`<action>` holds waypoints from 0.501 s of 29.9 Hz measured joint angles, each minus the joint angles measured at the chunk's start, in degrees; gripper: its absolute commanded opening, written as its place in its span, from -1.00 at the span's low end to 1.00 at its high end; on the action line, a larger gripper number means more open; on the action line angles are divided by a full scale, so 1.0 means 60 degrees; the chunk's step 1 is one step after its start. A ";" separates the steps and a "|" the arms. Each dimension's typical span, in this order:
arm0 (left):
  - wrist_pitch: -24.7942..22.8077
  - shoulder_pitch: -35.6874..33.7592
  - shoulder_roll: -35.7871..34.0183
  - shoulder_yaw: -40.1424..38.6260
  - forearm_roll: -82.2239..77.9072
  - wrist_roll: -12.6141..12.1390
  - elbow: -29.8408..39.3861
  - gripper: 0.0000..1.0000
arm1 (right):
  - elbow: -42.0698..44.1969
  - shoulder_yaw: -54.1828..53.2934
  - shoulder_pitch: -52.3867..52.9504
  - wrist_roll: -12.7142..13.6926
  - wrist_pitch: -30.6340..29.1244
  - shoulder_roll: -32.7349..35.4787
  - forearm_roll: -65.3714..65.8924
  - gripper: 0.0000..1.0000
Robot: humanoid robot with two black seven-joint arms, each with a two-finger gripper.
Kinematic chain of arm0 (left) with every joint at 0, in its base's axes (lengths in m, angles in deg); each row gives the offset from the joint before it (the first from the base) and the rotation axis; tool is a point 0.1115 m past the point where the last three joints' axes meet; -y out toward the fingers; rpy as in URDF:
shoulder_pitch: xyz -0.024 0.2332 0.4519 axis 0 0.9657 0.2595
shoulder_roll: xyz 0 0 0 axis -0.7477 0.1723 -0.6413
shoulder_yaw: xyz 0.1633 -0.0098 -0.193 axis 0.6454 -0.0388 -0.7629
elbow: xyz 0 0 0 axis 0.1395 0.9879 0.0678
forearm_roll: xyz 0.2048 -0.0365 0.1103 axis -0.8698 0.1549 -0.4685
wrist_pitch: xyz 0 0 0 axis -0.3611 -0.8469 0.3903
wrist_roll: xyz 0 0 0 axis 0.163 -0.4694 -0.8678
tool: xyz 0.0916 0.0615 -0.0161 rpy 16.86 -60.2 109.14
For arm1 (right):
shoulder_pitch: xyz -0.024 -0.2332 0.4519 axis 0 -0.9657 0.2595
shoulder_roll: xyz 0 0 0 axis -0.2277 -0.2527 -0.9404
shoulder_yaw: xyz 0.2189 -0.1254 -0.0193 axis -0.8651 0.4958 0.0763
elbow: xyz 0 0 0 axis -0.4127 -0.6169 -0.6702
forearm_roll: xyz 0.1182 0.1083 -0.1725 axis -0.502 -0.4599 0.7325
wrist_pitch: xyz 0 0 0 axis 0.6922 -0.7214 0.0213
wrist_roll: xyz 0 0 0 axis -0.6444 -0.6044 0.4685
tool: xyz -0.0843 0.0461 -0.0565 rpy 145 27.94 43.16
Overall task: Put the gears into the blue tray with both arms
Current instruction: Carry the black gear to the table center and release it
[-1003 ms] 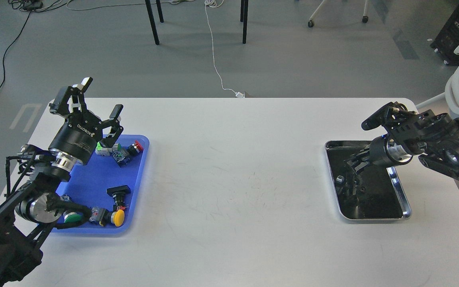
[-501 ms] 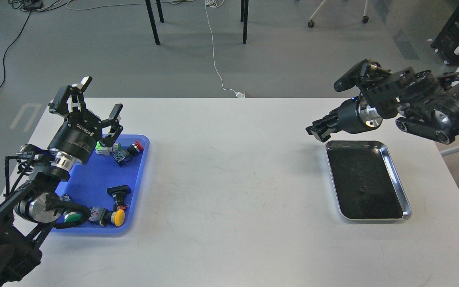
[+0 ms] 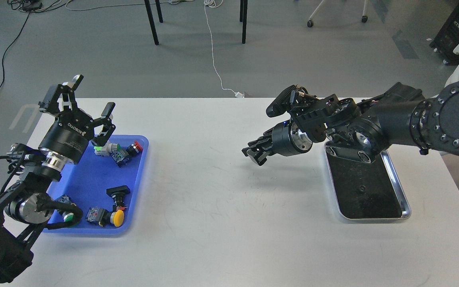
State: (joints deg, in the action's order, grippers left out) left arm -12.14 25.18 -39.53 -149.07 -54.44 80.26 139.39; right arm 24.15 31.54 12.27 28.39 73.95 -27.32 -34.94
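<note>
Nearest, along the front rim of blue tray (image 3: 94, 179): yellow-capped push-button (image 3: 117, 217), green-capped push-button (image 3: 68, 217), black-capped push-button (image 3: 118, 191) just behind. Farther back in same tray, right under the spread jaws of left gripper (image 3: 79, 98): cluster of green-tabbed and red-capped switches (image 3: 118, 149). Left fingers wide apart, empty, raised over the tray's far corner. Right of that, across bare white table (image 3: 213, 191), right gripper (image 3: 256, 151) hanging above the tabletop, well apart from both trays, fingers drawn close together; whether anything sits between them cannot be told. To the right of those jaws and somewhat nearer, silver-rimmed metal tray (image 3: 403, 207) with black lining, empty.
</note>
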 measured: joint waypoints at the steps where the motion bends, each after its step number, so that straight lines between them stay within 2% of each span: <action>1: 0.0000 0.0007 -0.0006 -0.0001 0.0000 0.0005 0.0001 0.96 | -0.0038 0.0011 -0.0070 0.0000 0.0055 -0.0004 -0.0001 -0.65; 9: 0.0000 0.0028 -0.0030 -0.0003 0.0002 0.0008 0.0005 0.96 | -0.0959 -0.0022 -0.0231 0.0001 0.0988 -0.0003 -0.0050 -0.65; 15: 0.0000 0.0136 -0.0045 -0.0002 0.0001 0.0026 0.0017 0.96 | -0.1469 -0.0027 -0.0315 0.0000 0.1147 -0.0003 0.0196 -0.62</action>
State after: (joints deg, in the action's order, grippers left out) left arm -12.14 25.99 -39.81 -149.09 -54.43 80.42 139.48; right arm 15.34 31.38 10.38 28.39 80.83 -27.34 -33.76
